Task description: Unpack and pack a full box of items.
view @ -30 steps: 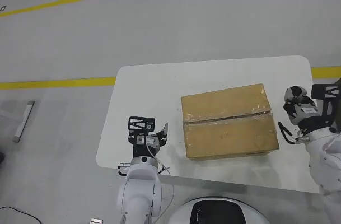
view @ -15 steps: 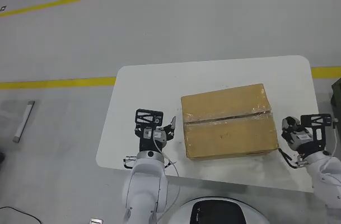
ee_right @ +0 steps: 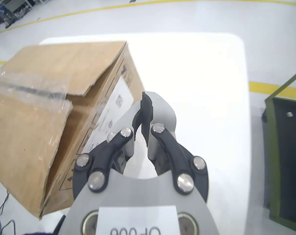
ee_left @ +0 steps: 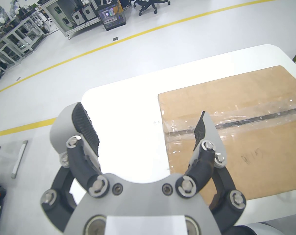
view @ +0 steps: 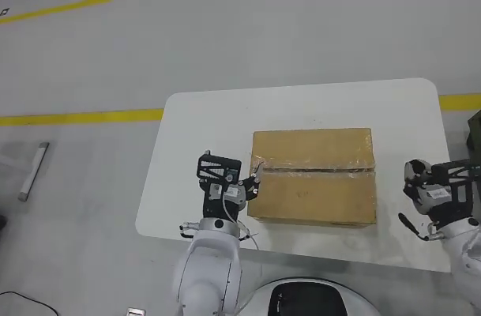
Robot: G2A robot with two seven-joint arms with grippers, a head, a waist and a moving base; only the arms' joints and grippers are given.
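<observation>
The white table (view: 193, 126) fills the middle of the top view. The cardboard box (view: 315, 178) sits on it right of centre, its lower side close to the table's lower edge. That is the likely hazard: a sideways shove on the closed box could skid it toward that edge rather than open it. A green bin (ee_right: 282, 157) stands off the table at the frame's right edge. The left gripper (ee_left: 140, 113), fingers spread wide, is at the box's left end, one finger over the seam and possibly touching. The right gripper (ee_right: 143, 106), fingers pressed together on nothing, hangs just beside the right end. Clear tape (ee_left: 236, 121) seals the seam, blocking unpacking.
</observation>
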